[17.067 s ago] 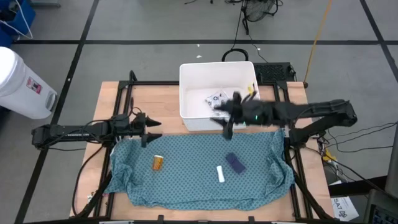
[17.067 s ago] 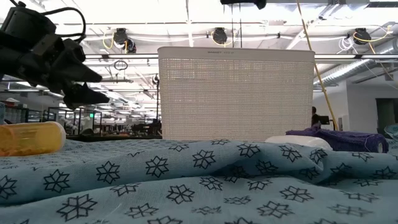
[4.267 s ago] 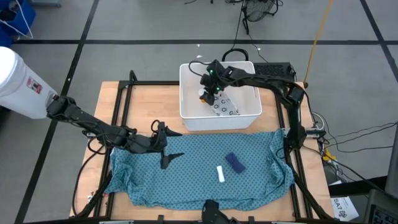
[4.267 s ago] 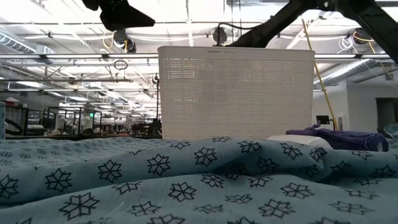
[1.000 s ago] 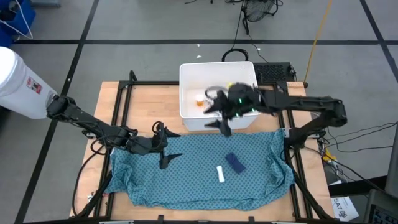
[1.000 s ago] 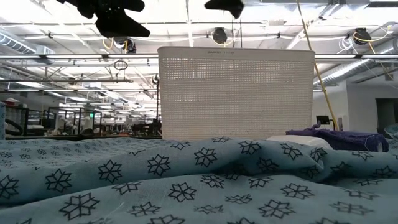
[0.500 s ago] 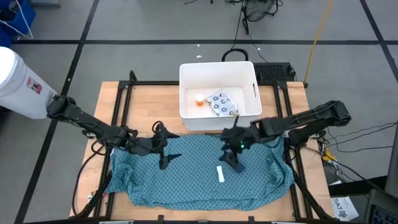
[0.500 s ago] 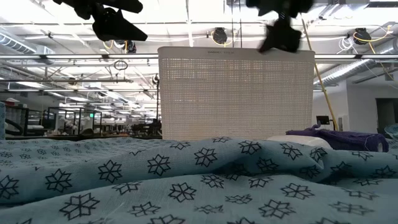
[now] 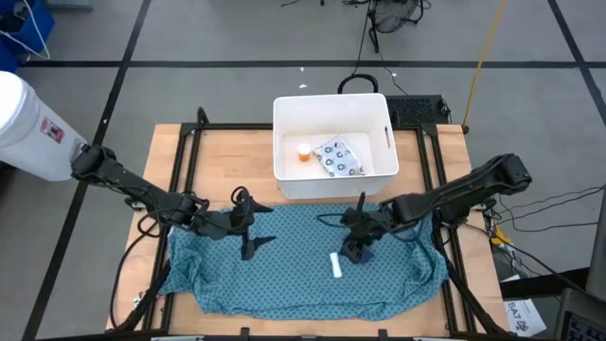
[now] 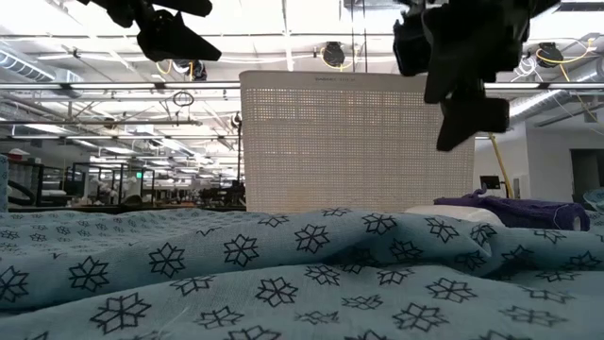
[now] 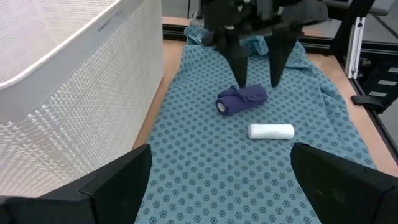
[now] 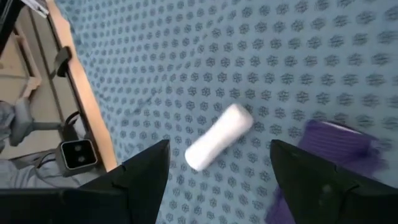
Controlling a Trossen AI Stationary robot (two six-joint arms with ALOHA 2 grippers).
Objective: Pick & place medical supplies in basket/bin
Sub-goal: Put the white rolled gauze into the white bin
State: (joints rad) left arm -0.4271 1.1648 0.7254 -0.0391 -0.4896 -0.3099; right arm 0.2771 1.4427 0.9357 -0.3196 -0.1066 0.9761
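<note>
The white tub (image 9: 284, 114) stands at the table's far middle; in it lie the orange pill bottle (image 9: 303, 152) and the ring-printed packet (image 9: 337, 158). On the teal cloth (image 9: 284, 275) lie the dark blue block (image 9: 357, 254) and, just to its left, the white tube (image 9: 335, 264). My right gripper (image 9: 358, 239) hangs open just over the blue block (image 11: 242, 99), its fingers (image 11: 239, 68) pointing down and apart from it; its wrist view shows the tube (image 12: 217, 144) and block (image 12: 339, 146) below. My left gripper (image 9: 248, 227) waits open over the cloth's left part.
The teal cloth covers the table's near half in soft folds (image 10: 283, 255). The tub's perforated wall (image 11: 62, 93) rises right behind the cloth. Black frame rails (image 9: 199, 128) run along the table's sides. A white cylindrical container (image 9: 28, 123) stands off the table's far left.
My right gripper has left the tub, moved toward the table's near edge and come down over the cloth, ending open above the blue block. The bottle has gone from the cloth into the tub; the packet stays in the tub. My left arm has moved and risen.
</note>
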